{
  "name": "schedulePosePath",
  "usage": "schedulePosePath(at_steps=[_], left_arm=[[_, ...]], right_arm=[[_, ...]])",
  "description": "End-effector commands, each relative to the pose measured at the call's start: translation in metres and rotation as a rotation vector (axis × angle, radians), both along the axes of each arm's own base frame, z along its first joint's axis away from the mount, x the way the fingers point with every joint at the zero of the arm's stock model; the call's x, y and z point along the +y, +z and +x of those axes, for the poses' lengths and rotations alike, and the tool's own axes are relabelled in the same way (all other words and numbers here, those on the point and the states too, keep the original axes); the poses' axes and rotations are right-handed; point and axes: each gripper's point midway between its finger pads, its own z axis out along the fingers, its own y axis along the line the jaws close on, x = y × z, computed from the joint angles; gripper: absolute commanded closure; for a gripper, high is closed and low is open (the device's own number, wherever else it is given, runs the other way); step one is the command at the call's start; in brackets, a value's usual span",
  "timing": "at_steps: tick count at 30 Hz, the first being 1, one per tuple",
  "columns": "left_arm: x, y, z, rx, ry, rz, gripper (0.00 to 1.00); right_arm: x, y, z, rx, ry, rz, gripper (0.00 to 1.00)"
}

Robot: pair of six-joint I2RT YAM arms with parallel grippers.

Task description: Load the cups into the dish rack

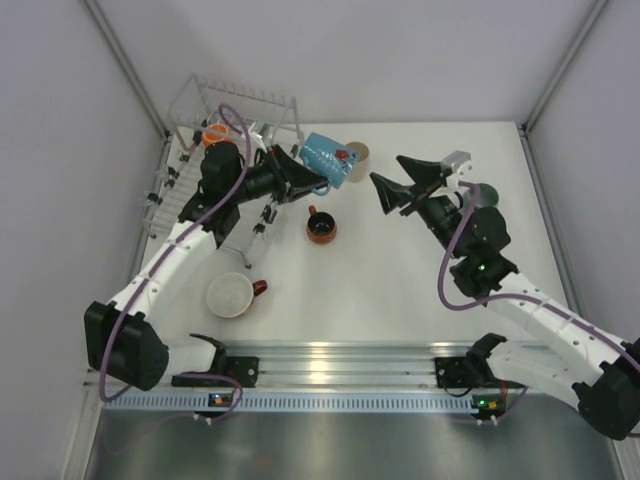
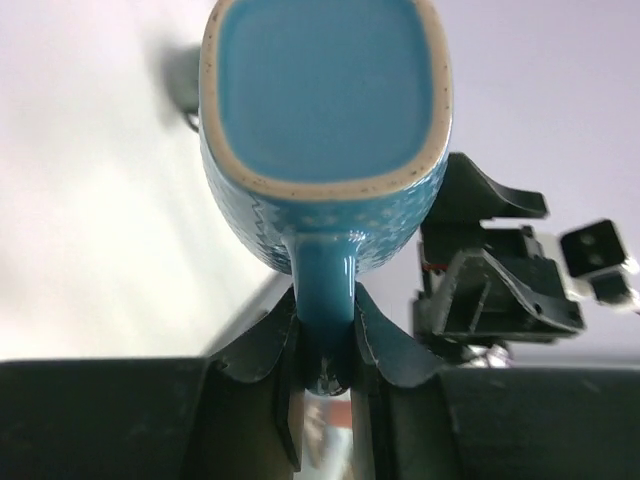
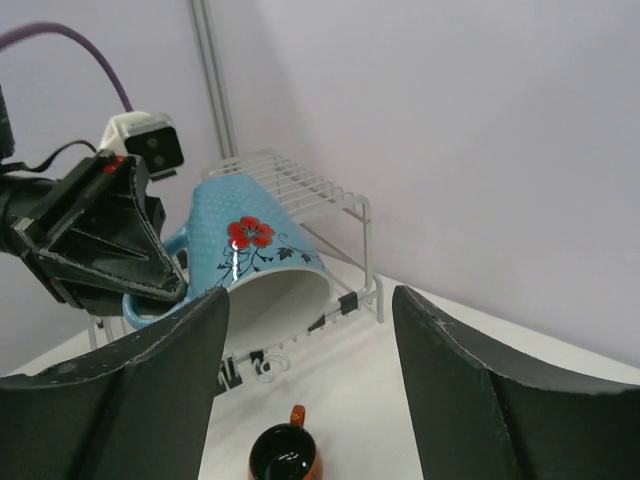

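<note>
My left gripper is shut on the handle of the light blue mug and holds it tilted in the air, right of the dish rack. In the left wrist view the handle sits between the jaws, and the mug's base faces the camera. An orange mug sits in the rack. The beige tumbler stands behind the blue mug. The small dark red-handled mug and the white red-handled cup stand on the table. My right gripper is open and empty, facing the blue mug.
The table is walled on three sides. The rack stands in the far left corner. The dark mug lies below and to the left of my right fingers. The left gripper shows at left in the right wrist view.
</note>
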Motion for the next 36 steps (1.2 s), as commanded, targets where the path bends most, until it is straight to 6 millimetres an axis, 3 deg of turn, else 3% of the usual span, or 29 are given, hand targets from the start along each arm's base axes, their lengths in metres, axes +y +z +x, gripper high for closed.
schedulePosePath(at_steps=[1, 5, 6, 8, 9, 10, 11, 12, 13, 14, 15, 20, 23, 25, 29, 35, 36], left_arm=[[0.03, 0.028, 0.007, -0.278, 0.154, 0.238, 1.0], [0.07, 0.012, 0.029, -0.323, 0.356, 0.467, 1.0], [0.088, 0.004, 0.036, -0.303, 0.455, 0.539, 1.0], [0.107, -0.014, 0.041, -0.302, 0.529, 0.631, 1.0], [0.13, -0.013, 0.047, -0.304, 0.651, 0.686, 1.0], [0.14, -0.017, 0.048, -0.315, 0.692, 0.725, 1.0], [0.151, -0.032, 0.049, -0.305, 0.729, 0.776, 1.0], [0.163, -0.025, 0.05, -0.341, 0.8, 0.786, 1.0], [0.169, -0.027, 0.051, -0.387, 0.813, 0.822, 1.0], [0.173, -0.045, 0.051, -0.382, 0.814, 0.857, 1.0], [0.178, -0.041, 0.054, -0.413, 0.851, 0.852, 1.0], [0.197, -0.084, 0.068, -0.334, 0.848, 0.823, 1.0], [0.22, -0.1, 0.081, -0.317, 0.893, 0.78, 1.0], [0.237, -0.114, 0.089, -0.304, 0.922, 0.819, 1.0], [0.251, -0.14, 0.104, -0.296, 0.926, 0.882, 1.0], [0.258, -0.138, 0.128, -0.377, 0.939, 0.894, 1.0], [0.257, -0.145, 0.132, -0.365, 0.924, 0.906, 1.0]], right_arm=[[-0.013, 0.014, -0.008, -0.033, -0.044, 0.038, 0.32], [-0.026, 0.015, -0.005, -0.033, -0.105, 0.054, 0.3], [-0.029, 0.017, -0.005, -0.035, -0.116, 0.059, 0.29], [-0.036, 0.016, 0.0, -0.018, -0.16, 0.066, 0.24], [-0.04, 0.015, 0.002, -0.005, -0.185, 0.07, 0.2], [-0.042, 0.015, 0.002, -0.003, -0.192, 0.072, 0.18], [-0.044, 0.016, 0.002, -0.001, -0.201, 0.075, 0.14], [-0.046, 0.015, 0.003, 0.004, -0.211, 0.076, 0.08], [-0.047, 0.015, 0.003, 0.006, -0.216, 0.073, 0.07], [-0.047, 0.015, 0.003, 0.007, -0.217, 0.075, 0.05], [-0.048, 0.014, 0.003, 0.009, -0.218, 0.074, 0.03], [-0.053, 0.014, 0.001, 0.014, -0.232, 0.084, 0.01], [-0.058, 0.018, -0.003, 0.004, -0.238, 0.092, 0.01], [-0.061, 0.02, -0.005, -0.004, -0.243, 0.094, 0.01], [-0.065, 0.025, -0.01, -0.016, -0.246, 0.103, 0.01], [-0.068, 0.027, -0.015, -0.02, -0.243, 0.105, 0.01], [-0.068, 0.026, -0.015, -0.02, -0.241, 0.1, 0.01]])
